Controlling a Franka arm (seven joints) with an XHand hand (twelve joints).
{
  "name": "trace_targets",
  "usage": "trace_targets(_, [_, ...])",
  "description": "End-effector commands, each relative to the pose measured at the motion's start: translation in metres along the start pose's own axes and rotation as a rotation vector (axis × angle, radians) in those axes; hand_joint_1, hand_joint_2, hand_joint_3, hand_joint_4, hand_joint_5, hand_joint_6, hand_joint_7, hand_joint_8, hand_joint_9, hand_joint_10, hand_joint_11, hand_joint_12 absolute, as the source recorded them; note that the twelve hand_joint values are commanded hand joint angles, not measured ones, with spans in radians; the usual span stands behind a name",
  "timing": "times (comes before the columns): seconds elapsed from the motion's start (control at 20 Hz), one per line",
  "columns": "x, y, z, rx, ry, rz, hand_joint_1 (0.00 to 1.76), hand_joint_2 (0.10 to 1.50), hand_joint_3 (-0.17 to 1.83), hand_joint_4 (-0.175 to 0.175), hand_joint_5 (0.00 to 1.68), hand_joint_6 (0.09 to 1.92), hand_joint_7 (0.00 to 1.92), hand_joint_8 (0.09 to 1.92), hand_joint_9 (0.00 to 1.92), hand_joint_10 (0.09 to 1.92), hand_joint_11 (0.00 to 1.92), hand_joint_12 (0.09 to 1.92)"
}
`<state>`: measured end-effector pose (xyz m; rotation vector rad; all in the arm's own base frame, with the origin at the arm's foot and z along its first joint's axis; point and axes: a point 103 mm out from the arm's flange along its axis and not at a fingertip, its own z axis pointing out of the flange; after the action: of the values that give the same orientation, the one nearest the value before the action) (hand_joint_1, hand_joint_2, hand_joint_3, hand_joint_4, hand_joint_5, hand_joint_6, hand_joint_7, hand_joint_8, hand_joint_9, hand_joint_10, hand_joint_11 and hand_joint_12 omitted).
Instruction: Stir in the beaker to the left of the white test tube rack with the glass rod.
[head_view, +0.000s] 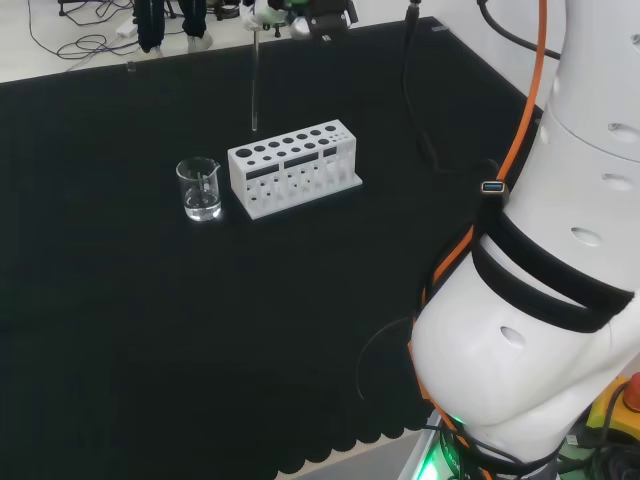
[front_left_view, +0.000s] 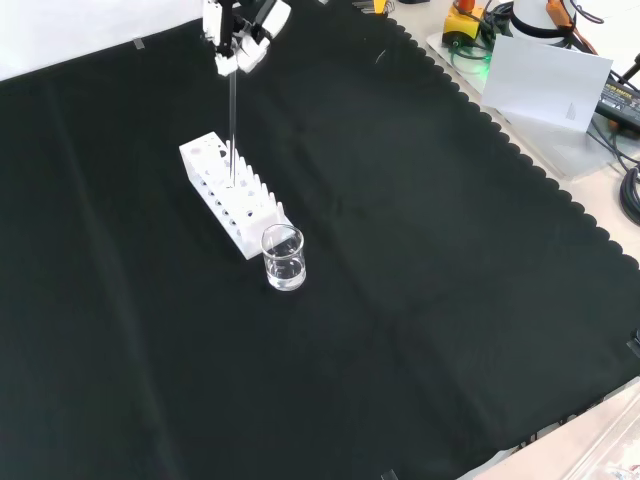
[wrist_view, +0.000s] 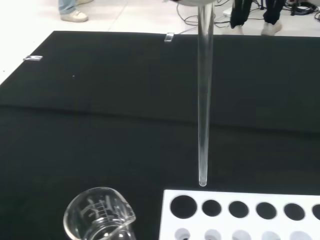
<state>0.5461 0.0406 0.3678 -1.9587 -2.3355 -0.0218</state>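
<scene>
The hand (front_left_view: 240, 35) pinches a glass rod (front_left_view: 232, 115) upright above the white test tube rack (front_left_view: 232, 195). The glass beaker (front_left_view: 284, 258) beside the rack carries printed graduation marks, seemingly too faint to read.

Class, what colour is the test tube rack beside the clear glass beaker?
White, the test tube rack shows best in the head view.

Open cloth (front_left_view: 420, 300) all round; my only obstacles are the rack (front_left_view: 230, 192) and beaker (front_left_view: 283, 258), standing just beside each other.
</scene>
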Motion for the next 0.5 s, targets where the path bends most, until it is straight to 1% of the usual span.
trace_targets(0.05, [0.044, 0.005, 0.000, 0.006, 0.004, -0.081, 1.23, 1.04, -0.17, -0.175, 1.37, 0.36, 1.51, 0.95, 1.78, 0.57, 1.78, 0.67])
trace_targets(0.1, [0.047, 0.004, 0.000, 0.008, -0.012, -0.073, 1.23, 1.04, -0.17, -0.175, 1.37, 0.36, 1.51, 0.95, 1.78, 0.57, 1.78, 0.67])
trace_targets(0.15, [0.051, 0.001, -0.003, 0.006, -0.003, -0.089, 1.23, 1.04, -0.17, -0.175, 1.37, 0.36, 1.51, 0.95, 1.78, 0.57, 1.78, 0.67])
trace_targets(0.2, [0.054, 0.000, -0.002, 0.020, -0.020, -0.077, 1.23, 1.04, -0.17, -0.175, 1.37, 0.36, 1.51, 0.95, 1.78, 0.57, 1.78, 0.67])
trace_targets(0.25, [0.059, 0.002, -0.001, 0.029, -0.029, -0.081, 1.23, 1.04, -0.17, -0.175, 1.37, 0.36, 1.51, 0.95, 1.78, 0.57, 1.78, 0.67])
trace_targets(0.35, [0.072, 0.005, 0.002, 0.035, -0.030, -0.101, 1.23, 1.04, -0.17, -0.175, 1.37, 0.36, 1.52, 0.95, 1.78, 0.57, 1.78, 0.67])
trace_targets(0.5, [0.084, 0.007, 0.006, 0.034, -0.015, -0.133, 1.23, 1.04, -0.17, -0.175, 1.37, 0.36, 1.52, 0.95, 1.78, 0.57, 1.78, 0.67])
